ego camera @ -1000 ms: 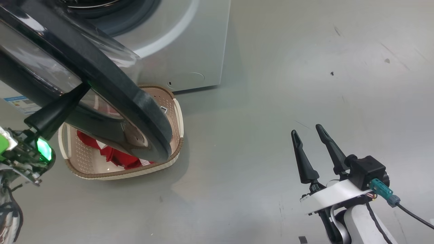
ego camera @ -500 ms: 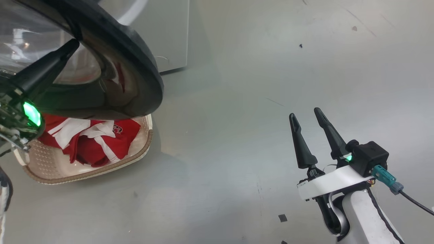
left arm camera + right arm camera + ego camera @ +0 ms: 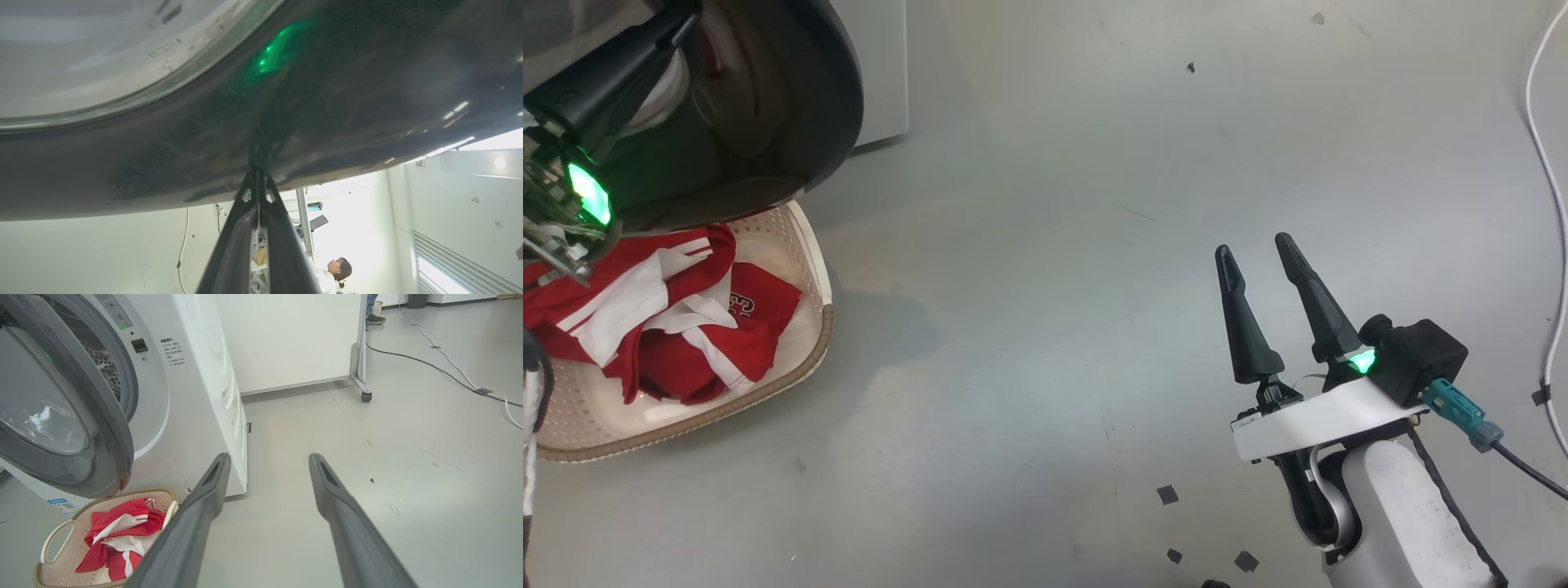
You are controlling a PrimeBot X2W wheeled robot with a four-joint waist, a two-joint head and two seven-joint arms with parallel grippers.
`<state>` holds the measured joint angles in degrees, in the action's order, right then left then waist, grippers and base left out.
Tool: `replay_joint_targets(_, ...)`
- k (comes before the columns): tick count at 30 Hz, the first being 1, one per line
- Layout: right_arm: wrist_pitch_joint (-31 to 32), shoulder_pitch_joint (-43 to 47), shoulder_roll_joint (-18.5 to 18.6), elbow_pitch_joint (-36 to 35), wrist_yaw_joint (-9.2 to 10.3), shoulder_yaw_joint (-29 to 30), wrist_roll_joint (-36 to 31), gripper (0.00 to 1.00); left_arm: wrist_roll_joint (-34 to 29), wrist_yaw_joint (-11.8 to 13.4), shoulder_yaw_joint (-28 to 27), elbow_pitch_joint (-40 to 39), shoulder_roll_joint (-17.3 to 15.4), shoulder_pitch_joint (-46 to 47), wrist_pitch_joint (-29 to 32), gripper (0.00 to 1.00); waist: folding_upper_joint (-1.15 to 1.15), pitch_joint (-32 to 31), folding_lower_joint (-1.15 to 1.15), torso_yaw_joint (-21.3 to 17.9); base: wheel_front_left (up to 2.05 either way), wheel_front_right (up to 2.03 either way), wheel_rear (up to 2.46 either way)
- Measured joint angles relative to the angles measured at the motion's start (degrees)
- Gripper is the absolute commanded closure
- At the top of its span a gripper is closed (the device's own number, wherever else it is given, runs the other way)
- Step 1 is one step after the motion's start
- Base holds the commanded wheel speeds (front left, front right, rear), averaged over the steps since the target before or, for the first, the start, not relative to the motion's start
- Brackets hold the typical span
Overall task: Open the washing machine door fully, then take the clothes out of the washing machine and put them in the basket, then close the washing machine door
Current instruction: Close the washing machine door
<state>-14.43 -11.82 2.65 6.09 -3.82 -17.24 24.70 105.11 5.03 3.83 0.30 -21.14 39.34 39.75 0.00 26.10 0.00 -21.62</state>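
**A:** Where is the left gripper (image 3: 680, 20)?

**B:** Far left, fingers pressed together. In its wrist view the tip touches the dark rim of the washing machine door (image 3: 327, 122). Below the door, the red clothes (image 3: 662, 327) lie in the basket (image 3: 822, 278).

**A:** And the right gripper (image 3: 1256, 247)?

**B:** Well apart over the floor (image 3: 1045, 286), fingers spread, holding nothing. Its wrist view shows the washing machine (image 3: 196, 396) with the door ajar and the drum (image 3: 104, 363) visible.

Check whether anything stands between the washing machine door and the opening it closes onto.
Nothing visible does. The gap between the washing machine door and the drum opening looks clear, no cloth hanging out. The basket holding the clothes sits on the floor under the door's lower edge, seemingly below its swing.
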Motion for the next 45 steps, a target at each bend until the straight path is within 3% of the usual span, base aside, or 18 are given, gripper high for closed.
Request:
replay_joint_targets(15,0.0,-0.9,-0.1,-0.1,0.97,-0.1,0.4,0.00,-0.8,-0.4,0.9,5.8,2.2,5.6,-1.6,1.00,0.00,0.6,0.00,-1.0,0.00,0.00,0.00)
replay_joint_targets(27,0.0,-0.9,-0.1,0.8,1.03,1.1,-0.6,0.00,-0.3,-5.4,0.0,8.7,4.5,4.5,-2.3,1.00,0.00,-1.2,0.00,1.6,0.00,0.00,0.00)
replay_joint_targets(34,0.0,-0.7,-0.1,0.9,1.03,2.1,-2.1,0.00,0.6,-9.4,-2.5,8.7,5.9,-2.1,-3.7,1.00,0.00,-2.5,0.00,4.2,0.00,0.00,0.00)
replay_joint_targets(39,0.0,-0.5,0.0,1.1,1.03,2.9,-3.2,0.00,1.4,-10.9,-5.1,8.2,7.8,-8.0,-5.8,1.00,0.00,-3.5,0.00,6.4,0.00,0.00,0.00)
replay_joint_targets(40,0.0,-0.5,0.0,1.1,1.03,3.0,-3.3,0.00,1.7,-11.2,-5.5,8.2,8.3,-9.4,-6.2,0.91,0.00,-3.7,0.00,6.9,0.00,0.00,0.00)
replay_joint_targets(42,0.0,-0.3,0.0,1.1,1.03,3.2,-3.4,0.00,2.0,-11.4,-6.1,7.9,9.3,-12.2,-6.9,0.60,0.00,-4.2,0.00,7.7,0.00,0.00,0.00)
replay_joint_targets(43,0.0,-0.1,0.0,1.2,1.03,3.3,-3.6,0.00,2.1,-11.5,-6.3,7.6,9.8,-13.6,-7.1,0.52,0.00,-4.5,0.00,8.2,0.00,0.00,0.00)
replay_joint_targets(44,0.0,0.2,0.0,1.3,1.03,3.4,-3.8,0.00,2.5,-11.5,-6.6,7.3,10.4,-14.9,-7.2,0.29,0.00,-4.7,0.00,8.6,0.00,0.00,0.00)
replay_joint_targets(45,0.0,0.5,0.0,1.3,1.03,3.6,-3.9,0.00,2.8,-11.6,-6.9,7.0,11.0,-16.1,-8.0,0.00,0.00,-5.0,0.00,9.0,0.00,0.00,0.00)
